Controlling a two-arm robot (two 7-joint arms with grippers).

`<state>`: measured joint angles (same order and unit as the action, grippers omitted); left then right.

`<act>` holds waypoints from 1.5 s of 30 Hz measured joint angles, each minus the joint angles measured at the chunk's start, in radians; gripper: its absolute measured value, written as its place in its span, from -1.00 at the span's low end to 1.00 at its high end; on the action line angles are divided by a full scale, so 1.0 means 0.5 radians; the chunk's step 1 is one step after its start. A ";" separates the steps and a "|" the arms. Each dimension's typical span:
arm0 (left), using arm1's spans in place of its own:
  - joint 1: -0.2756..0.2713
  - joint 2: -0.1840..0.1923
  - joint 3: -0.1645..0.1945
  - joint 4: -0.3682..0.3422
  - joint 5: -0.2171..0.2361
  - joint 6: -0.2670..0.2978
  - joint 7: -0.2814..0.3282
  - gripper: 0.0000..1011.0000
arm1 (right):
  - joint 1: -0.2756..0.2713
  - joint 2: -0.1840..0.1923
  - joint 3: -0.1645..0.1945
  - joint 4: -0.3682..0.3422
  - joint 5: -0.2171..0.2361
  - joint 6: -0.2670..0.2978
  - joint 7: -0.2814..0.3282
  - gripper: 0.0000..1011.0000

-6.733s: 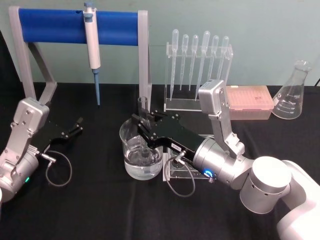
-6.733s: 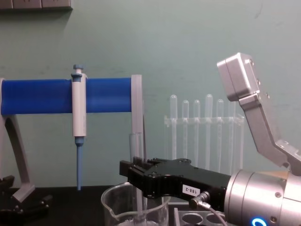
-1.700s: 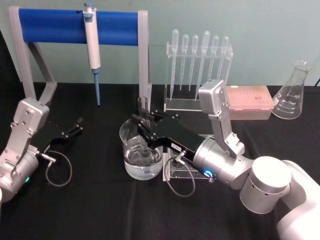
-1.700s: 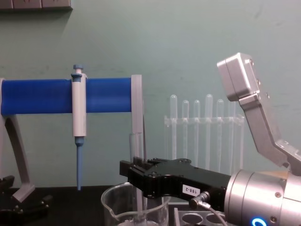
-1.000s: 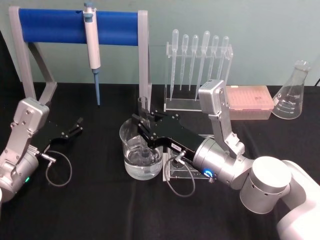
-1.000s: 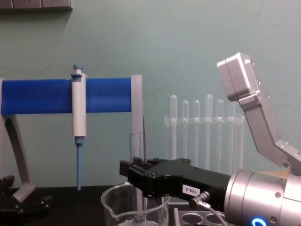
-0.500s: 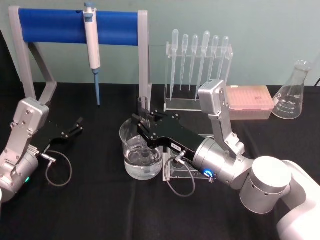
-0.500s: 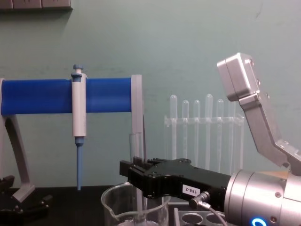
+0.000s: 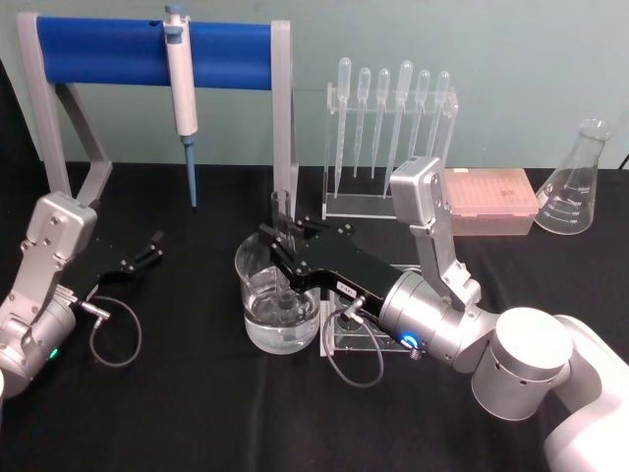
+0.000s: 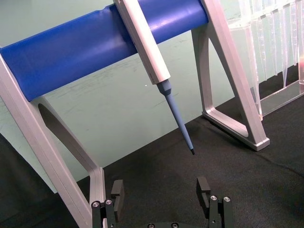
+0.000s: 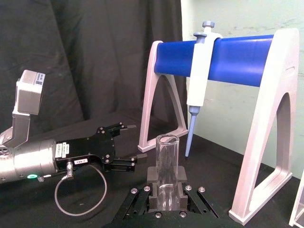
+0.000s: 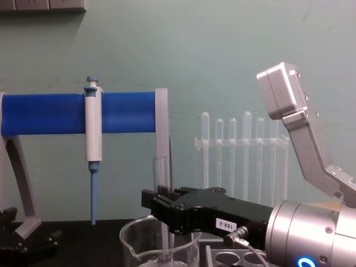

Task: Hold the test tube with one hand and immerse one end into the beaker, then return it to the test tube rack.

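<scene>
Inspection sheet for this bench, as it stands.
Surface: black-clothed table, no spills seen.
Job's things: test tube upright, lower end inside beaker holding clear liquid; test tube rack beside it.
Clutter: pipette on blue stand, plastic pipettes, pink tip box, conical flask, all at back.
End effectors: right end effector shut on test tube; left end effector open, idle at left.
Cables: left loop, right loop at the wrists, on cloth.
Surroundings: green wall.

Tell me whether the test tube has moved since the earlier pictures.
No. In the head view the test tube, clamped by the right gripper, stands in the beaker as before, its rim at the same spot below the stand's grey post.
</scene>
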<state>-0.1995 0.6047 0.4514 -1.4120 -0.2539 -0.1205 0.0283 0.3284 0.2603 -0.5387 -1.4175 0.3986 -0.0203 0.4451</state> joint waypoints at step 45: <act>0.000 0.000 0.000 0.000 0.000 0.000 0.000 0.98 | 0.000 0.000 0.000 0.000 0.000 0.000 0.000 -0.55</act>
<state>-0.1995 0.6047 0.4515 -1.4120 -0.2539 -0.1205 0.0283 0.3284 0.2603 -0.5387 -1.4175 0.3986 -0.0203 0.4450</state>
